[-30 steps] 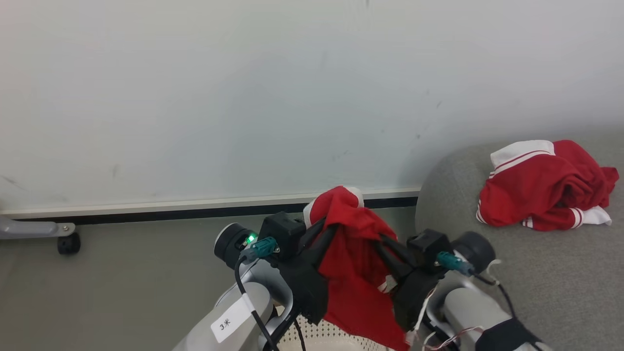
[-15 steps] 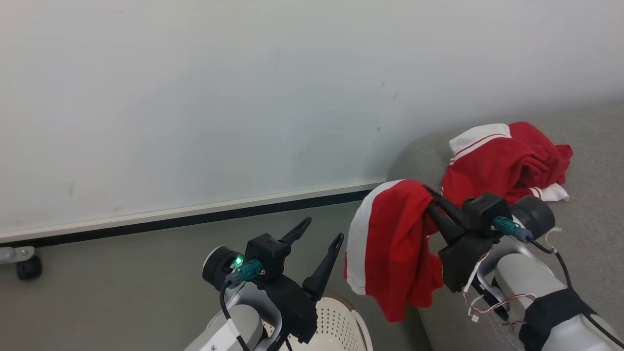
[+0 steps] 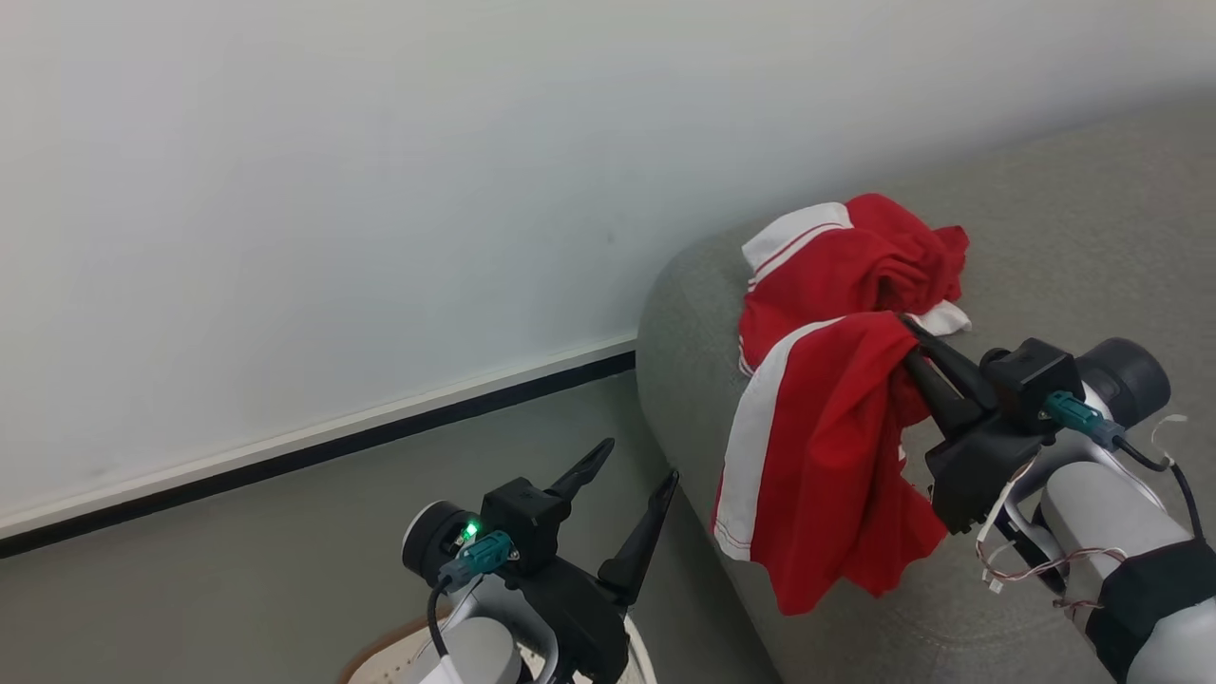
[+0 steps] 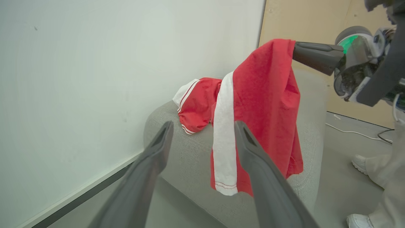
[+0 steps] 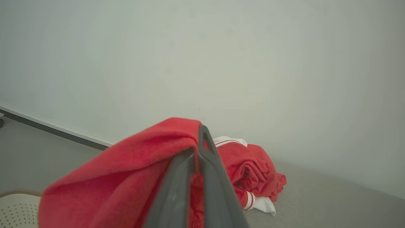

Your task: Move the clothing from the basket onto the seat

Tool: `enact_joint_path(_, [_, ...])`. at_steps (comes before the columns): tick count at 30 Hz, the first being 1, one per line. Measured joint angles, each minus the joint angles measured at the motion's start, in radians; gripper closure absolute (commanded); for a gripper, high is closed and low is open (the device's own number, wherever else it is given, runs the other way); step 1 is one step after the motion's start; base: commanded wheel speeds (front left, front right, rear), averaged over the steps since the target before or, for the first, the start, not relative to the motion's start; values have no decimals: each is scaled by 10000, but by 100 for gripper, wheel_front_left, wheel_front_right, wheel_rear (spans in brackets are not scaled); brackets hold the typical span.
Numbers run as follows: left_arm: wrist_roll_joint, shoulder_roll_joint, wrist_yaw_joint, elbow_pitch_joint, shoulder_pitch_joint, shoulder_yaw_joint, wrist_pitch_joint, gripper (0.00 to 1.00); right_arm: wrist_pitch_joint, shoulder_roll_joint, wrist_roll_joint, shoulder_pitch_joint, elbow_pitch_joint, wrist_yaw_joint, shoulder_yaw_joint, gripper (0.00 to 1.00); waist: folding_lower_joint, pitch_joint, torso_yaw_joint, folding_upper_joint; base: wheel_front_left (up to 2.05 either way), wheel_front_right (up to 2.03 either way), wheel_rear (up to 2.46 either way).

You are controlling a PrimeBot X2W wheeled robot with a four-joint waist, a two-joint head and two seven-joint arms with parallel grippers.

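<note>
At the lower left we see the left gripper [image 3: 640,458], its two fingers spread apart and holding nothing. Beneath its arm lies the basket [image 3: 372,654], cut off by the bottom edge, so we cannot see inside it. Further right, the striped-side garment [image 3: 836,446] hangs from the right gripper [image 3: 909,331], whose fingers are pressed together on a bunched fold at the cloth's top. That fold hides one of the fingertips in the head view. The garment dangles over the rounded end of the seat [image 3: 1045,237], and we cannot tell whether its lower hem touches the upholstery. Just beyond the right gripper, the collared garment [image 3: 855,266] lies crumpled on the seat near the wall, much of it lost in its own folds.
</note>
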Motion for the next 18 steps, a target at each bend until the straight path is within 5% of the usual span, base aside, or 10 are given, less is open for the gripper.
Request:
enact_joint_path(9, [10,-67,94,-322,128,-107,-4,0,0,-487,-38,-245,-610,0,-230,100,-1,325,-983,-1,0,0,0])
enact_joint_path(18, [322,-54,268,-947,76,-345,-44,0,94,-943,63,-1550,-943,0,-872,100,0,1210,-1162,0,0,0,0])
